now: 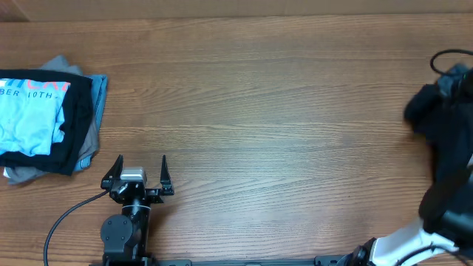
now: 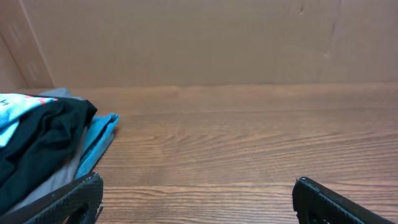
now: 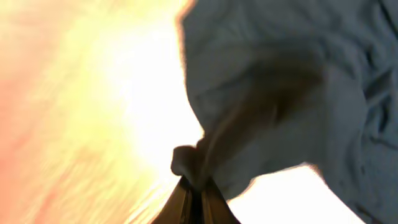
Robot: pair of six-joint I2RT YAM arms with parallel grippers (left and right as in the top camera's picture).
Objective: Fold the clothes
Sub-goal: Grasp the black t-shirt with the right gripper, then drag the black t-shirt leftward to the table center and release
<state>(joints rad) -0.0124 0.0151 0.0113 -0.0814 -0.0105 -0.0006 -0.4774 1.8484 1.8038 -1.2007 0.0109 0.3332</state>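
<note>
the table [image 1: 281, 111] was brown wood grain with a smooth, faintly satin finish, and the wall [image 2: 186, 43] at its far edge looked like matt brown cardboard. the clothes [image 1: 443, 140] at the right were soft, matt black cloth, crumpled into folds. the stack at the left was cloth too, a light blue t-shirt [image 1: 29, 118] with flat white print over a dull grey garment [image 1: 22, 175], and the left gripper [image 1: 141, 159] looked like matt black plastic.
</note>
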